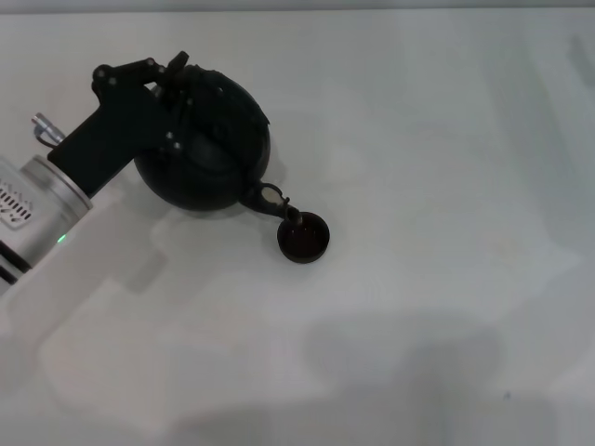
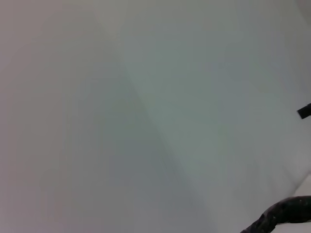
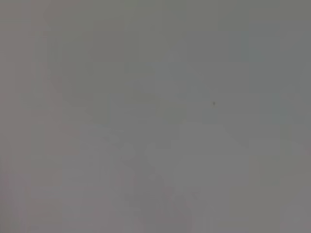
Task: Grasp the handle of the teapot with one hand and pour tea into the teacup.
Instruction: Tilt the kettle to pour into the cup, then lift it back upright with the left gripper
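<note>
Teacup (image 1: 304, 238) sits nearest on the white desk (image 1: 437, 279), upright, dark inside (tea or glaze, cannot tell). Directly above its rim: the spout of the teapot (image 1: 209, 153), tipped toward the cup, spout tip touching or just over it. Pour looks under way; no stream visible. Farther back, left hand (image 1: 163, 88) closed on the handle (image 1: 181, 74) at the pot's top. Left: finish the pour, right the pot. Right hand not seen.

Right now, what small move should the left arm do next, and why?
Probably hold the tilt a little longer: the left gripper is at the teapot, whose spout reaches over the teacup, so pouring looks underway.
</note>
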